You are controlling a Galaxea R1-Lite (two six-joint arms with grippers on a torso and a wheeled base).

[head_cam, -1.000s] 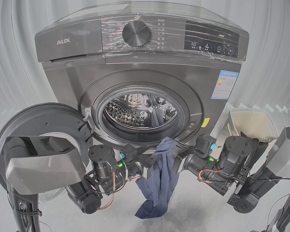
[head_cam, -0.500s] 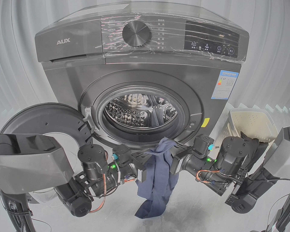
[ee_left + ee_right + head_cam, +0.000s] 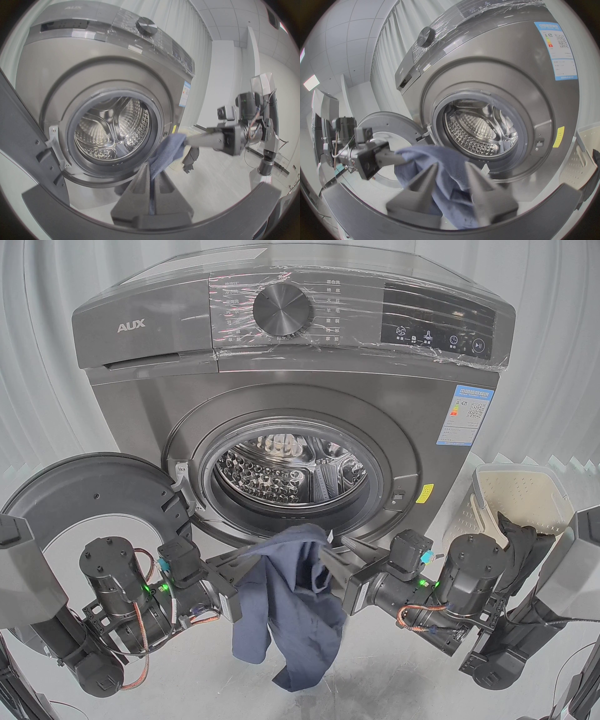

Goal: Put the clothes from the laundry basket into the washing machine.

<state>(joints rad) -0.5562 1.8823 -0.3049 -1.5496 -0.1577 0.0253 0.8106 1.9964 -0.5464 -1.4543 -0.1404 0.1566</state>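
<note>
A blue garment [image 3: 287, 602] hangs in front of the washing machine [image 3: 281, 396], just below the open drum [image 3: 287, 471]. My left gripper [image 3: 250, 552] is shut on its upper left edge; the cloth [image 3: 167, 151] runs between the closed fingers [image 3: 140, 187]. To the cloth's right, my right gripper [image 3: 331, 547] is open, its fingers [image 3: 484, 190] spread with the blue fabric [image 3: 447, 165] draped between them. A cream laundry basket [image 3: 531, 490] stands at the right of the machine with a dark garment [image 3: 525, 546] hanging over its rim.
The round washer door [image 3: 94, 490] is swung open to the left, close behind my left arm. Pale curtains hang behind the machine. The grey floor [image 3: 387, 677] in front is bare under the hanging cloth.
My left arm has swung to the left, pulling the blue garment left and spreading it. The right gripper has shifted slightly left and lower.
</note>
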